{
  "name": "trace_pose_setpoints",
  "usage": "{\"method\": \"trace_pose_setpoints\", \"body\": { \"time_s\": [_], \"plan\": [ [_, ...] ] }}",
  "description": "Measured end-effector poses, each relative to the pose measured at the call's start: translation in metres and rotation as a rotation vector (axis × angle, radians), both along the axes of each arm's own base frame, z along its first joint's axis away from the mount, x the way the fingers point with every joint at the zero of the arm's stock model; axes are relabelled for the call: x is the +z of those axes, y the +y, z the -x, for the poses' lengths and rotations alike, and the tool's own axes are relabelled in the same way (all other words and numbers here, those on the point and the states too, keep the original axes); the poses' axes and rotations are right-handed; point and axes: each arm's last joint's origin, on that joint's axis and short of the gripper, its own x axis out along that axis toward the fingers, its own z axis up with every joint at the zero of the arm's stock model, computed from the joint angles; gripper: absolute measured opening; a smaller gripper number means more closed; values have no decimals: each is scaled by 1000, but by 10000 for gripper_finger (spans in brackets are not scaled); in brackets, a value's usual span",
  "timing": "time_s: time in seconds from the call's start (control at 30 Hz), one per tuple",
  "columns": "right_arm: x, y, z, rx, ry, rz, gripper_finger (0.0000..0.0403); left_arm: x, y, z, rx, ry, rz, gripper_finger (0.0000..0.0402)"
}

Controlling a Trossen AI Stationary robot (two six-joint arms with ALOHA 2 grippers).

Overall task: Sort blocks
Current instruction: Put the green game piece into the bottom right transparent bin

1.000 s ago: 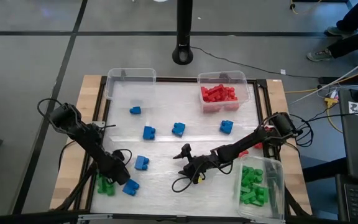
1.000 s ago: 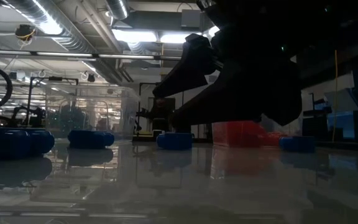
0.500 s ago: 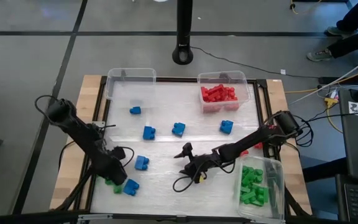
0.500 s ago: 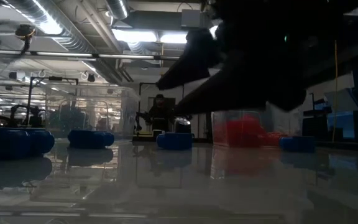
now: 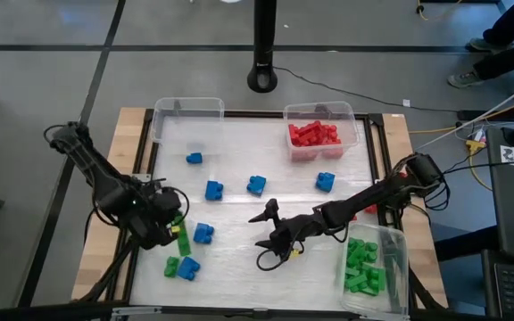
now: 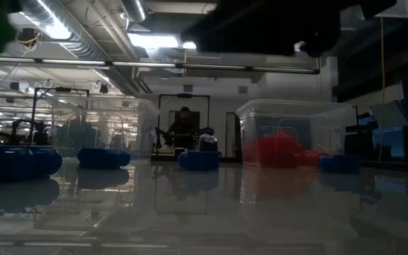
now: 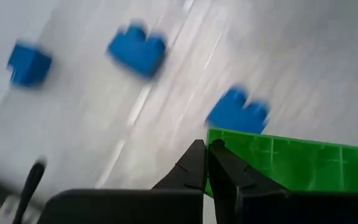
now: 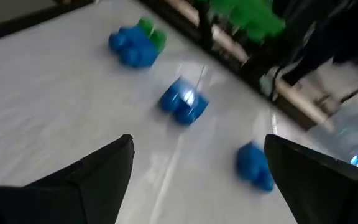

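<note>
My left gripper point(image 5: 173, 228) hangs over the table's near left part, shut on a long green block point(image 5: 182, 234), which shows large in the left wrist view point(image 7: 291, 165). Below it lie a green block point(image 5: 171, 265) and a blue block point(image 5: 188, 267), touching. More blue blocks point(image 5: 203, 233) point(image 5: 213, 189) point(image 5: 256, 185) lie loose on the white table. My right gripper point(image 5: 262, 239) hovers open over the table's near middle, with nothing between its fingers point(image 8: 98, 177). My left gripper pinches one end of the green block point(image 7: 215, 148) between its two fingers point(image 7: 194, 167). The fingers slant down from the table's left side. The block is lifted clear of the table and reaches out sideways from the fingertips.
A clear bin of red blocks point(image 5: 315, 134) stands at the far right, and an empty clear bin point(image 5: 186, 116) at the far left. A bin of green blocks point(image 5: 364, 263) sits at the near right. Several blue blocks point(image 5: 326, 181) point(image 5: 194, 158) lie farther back.
My left gripper has risen from the near left corner and tipped steeply, lifting the long green block clear; one green block stayed on the table beside the blue one. My right gripper has risen a little, out of the low view's middle.
</note>
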Motion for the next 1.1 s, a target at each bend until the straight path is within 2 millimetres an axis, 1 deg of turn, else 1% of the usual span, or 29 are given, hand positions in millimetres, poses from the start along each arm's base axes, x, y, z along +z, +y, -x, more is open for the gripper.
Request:
{"method": "trace_pose_setpoints", "body": {
  "time_s": [0.07,0.17,0.3,0.37,0.57,0.8,0.87,1.0,1.1],
  "plan": [
    [5,-2,-3,7,-60,16,358,5,3,-5,-13,-74,-5,1],
    [13,-2,-9,13,-174,21,358,9,6,-18,-46,-154,-17,1],
    [14,3,-20,64,-264,186,358,9,12,-42,-115,-240,10,1],
    [18,7,-27,91,-296,278,358,7,18,-52,-155,-263,45,1],
    [21,15,-48,124,-321,451,358,2,37,-76,-225,-349,133,1],
    [29,19,-63,124,-362,522,358,-4,47,-83,-229,-376,144,0],
    [30,19,-69,122,-373,528,358,-3,48,-84,-230,-390,141,0],
    [23,19,-82,125,-344,539,358,-2,48,-86,-231,-407,141,0],
    [28,19,-89,119,-357,545,348,-2,48,-86,-231,-408,142,0]
  ]
}}
